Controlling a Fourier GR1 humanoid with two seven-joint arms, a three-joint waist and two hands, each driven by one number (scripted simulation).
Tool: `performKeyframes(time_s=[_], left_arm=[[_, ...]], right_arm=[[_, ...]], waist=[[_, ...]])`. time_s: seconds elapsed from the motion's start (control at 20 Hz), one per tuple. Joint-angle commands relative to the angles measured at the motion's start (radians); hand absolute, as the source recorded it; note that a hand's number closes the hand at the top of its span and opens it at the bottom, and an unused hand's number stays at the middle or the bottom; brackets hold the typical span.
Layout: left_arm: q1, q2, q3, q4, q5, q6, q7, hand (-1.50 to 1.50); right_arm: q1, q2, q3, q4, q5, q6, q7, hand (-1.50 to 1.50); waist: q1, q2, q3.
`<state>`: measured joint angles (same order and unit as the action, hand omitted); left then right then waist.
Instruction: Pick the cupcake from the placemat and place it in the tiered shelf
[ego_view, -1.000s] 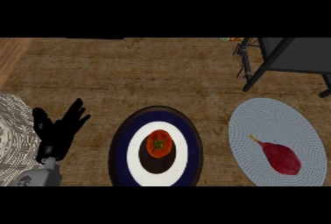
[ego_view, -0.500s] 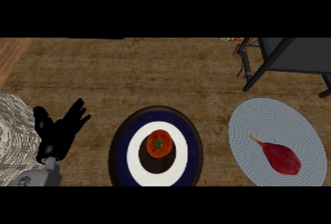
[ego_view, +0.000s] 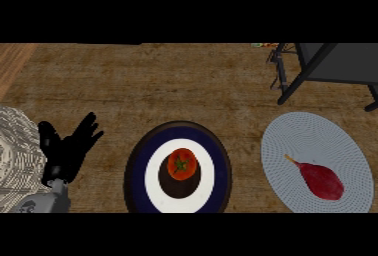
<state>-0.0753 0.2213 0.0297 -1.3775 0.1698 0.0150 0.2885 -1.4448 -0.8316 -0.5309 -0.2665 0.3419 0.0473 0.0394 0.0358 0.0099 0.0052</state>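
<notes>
A round grey woven placemat (ego_view: 310, 135) lies at the right of the counter. On it rests a dark red, teardrop-shaped item with a thin stalk (ego_view: 322, 180); nothing shaped like a cupcake shows. The dark grey tiered shelf (ego_view: 336, 62) stands at the top right, its legs just beyond the placemat's far edge. My left hand (ego_view: 66, 152) rests open at the lower left, fingers up, far from the placemat and holding nothing. My right hand does not show.
A dark blue and white plate (ego_view: 140, 165) sits in the lower middle with a red tomato (ego_view: 182, 165) at its dark centre. A pale striped surface (ego_view: 15, 145) fills the left edge beside my left hand. Brown countertop stretches across the middle and top.
</notes>
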Motion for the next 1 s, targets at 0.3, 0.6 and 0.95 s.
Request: performKeyframes(time_s=[0.3, 0.6, 0.95], left_arm=[[0.026, -0.005, 0.002, -0.002, 0.002, -0.01, 0.002, 0.0], [0.02, -0.006, 0.009, 0.033, -0.016, -0.001, -0.022, 0.0], [0.005, -0.011, 0.019, 0.041, 0.008, -0.019, -0.006, 0.0]], right_arm=[[0.06, -0.196, -0.069, 0.015, -0.02, -0.152, 0.034, -1.5], [0.11, -0.343, -0.173, 0.063, -0.111, -0.062, 0.053, -1.5], [0.21, -0.416, -0.211, 0.091, -0.153, 0.088, -0.012, -1.5]], waist=[[0.005, 0.009, -0.003], [-0.007, 0.011, -0.002], [-0.002, 0.013, -0.001]])
